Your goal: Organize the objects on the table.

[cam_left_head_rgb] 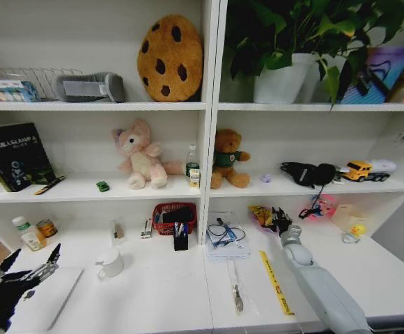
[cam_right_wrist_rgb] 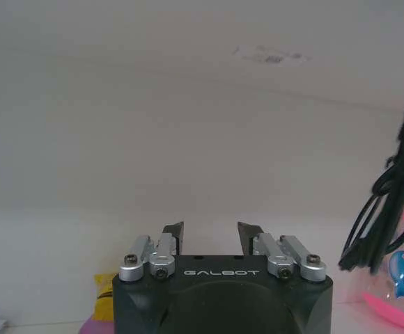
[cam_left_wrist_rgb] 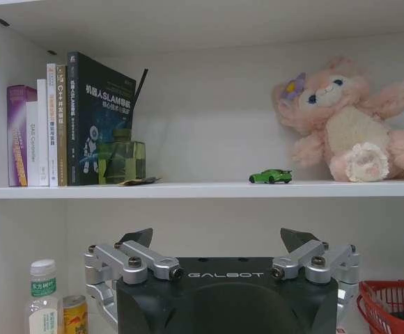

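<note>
The left gripper (cam_left_head_rgb: 35, 268) is held low at the left side of the white counter (cam_left_head_rgb: 160, 292), just above a silver laptop (cam_left_head_rgb: 49, 303) that lies flat there. Its fingers (cam_left_wrist_rgb: 138, 238) are spread wide apart and nothing is held between them. The right gripper (cam_left_head_rgb: 280, 220) is reached out toward the back of the counter on the right side, near a yellow ruler (cam_left_head_rgb: 275, 282). Its fingers (cam_right_wrist_rgb: 175, 233) are a little apart and nothing is gripped. A tiny green toy car (cam_left_wrist_rgb: 271, 176) is parked on the shelf (cam_left_wrist_rgb: 202, 189) above, between the books (cam_left_wrist_rgb: 70, 122) and the pink plush toy (cam_left_wrist_rgb: 348, 125). A clear bottle (cam_left_head_rgb: 192, 163) is stood farther along the same shelf.
</note>
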Controlling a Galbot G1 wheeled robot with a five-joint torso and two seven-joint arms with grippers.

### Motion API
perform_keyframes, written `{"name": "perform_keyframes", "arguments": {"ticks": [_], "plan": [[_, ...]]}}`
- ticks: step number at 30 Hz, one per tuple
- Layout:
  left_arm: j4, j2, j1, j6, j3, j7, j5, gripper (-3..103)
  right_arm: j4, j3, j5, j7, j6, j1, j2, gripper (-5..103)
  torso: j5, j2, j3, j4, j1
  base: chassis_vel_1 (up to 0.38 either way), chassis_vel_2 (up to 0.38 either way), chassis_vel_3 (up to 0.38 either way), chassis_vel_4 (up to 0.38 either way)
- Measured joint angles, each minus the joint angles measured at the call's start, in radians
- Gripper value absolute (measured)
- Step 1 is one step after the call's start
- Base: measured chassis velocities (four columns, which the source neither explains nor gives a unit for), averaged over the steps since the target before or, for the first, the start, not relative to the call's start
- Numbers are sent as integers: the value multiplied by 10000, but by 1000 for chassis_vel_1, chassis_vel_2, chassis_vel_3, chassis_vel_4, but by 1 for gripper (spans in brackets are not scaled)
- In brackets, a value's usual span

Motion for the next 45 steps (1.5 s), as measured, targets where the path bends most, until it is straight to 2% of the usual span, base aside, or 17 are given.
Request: {"name": "perform_keyframes", "arguments": {"ticks": [1,2,5,6,7,8,10,11,13,15,16,19,25,34,45], "plan": [[0,0,0,0,0,2,0,100,382,174,-9,-22,15,-308,-67,46,0,0,0,0,0,0,0,0,0],[0,0,0,-1,0,2,0,100,697,328,-12,-48,34,-578,-117,52,-2,1,-1,0,-1,0,0,0,0],[0,0,1,-1,0,2,0,100,1413,690,-1,-83,62,-1273,-231,57,0,1,-1,1,-1,0,0,0,0],[1,0,0,-1,0,4,0,100,2010,956,65,-105,85,-1892,-303,63,0,0,-1,0,-1,0,0,0,0],[-1,0,0,-2,0,4,0,100,2716,1232,242,-111,97,-2614,-393,73,1,1,-2,-1,-1,0,0,0,0],[-1,0,0,-2,0,4,0,100,2716,1232,242,-111,97,-2614,-393,73,1,1,-2,-1,-1,0,0,0,0],[0,0,1,-3,0,3,0,100,3839,1704,424,-91,125,-3814,-524,84,0,1,-1,0,-2,0,0,0,0],[0,0,1,-3,0,3,0,100,3839,1704,424,-91,125,-3814,-524,84,0,1,-1,0,-2,0,0,0,0],[0,0,-1,-2,0,3,0,100,4908,2312,434,-99,238,-4960,-555,95,-2,2,-2,0,-2,0,0,0,0],[0,0,0,-2,0,2,0,100,5272,2569,422,-109,275,-5374,-528,98,-3,2,-2,1,-2,0,0,0,0],[0,0,0,-2,0,2,0,100,5272,2569,422,-109,275,-5374,-528,98,-3,2,-2,1,-2,0,0,0,0],[0,0,0,-2,0,3,0,100,6510,3693,340,-253,541,-7078,-200,100,-1,3,-2,1,-2,0,0,0,0],[0,0,0,-3,0,1,0,100,7588,4731,420,-443,912,-8651,195,100,-1,3,-1,1,-2,0,0,0,0],[1,0,0,-1,0,1,0,100,8625,5321,409,-453,1046,-9844,716,100,-2,3,-1,1,-2,0,0,0,0],[1,0,0,-1,0,2,0,100,8789,5411,416,-390,1046,-9979,773,100,-1,1,0,1,1,0,0,0,0]]}}
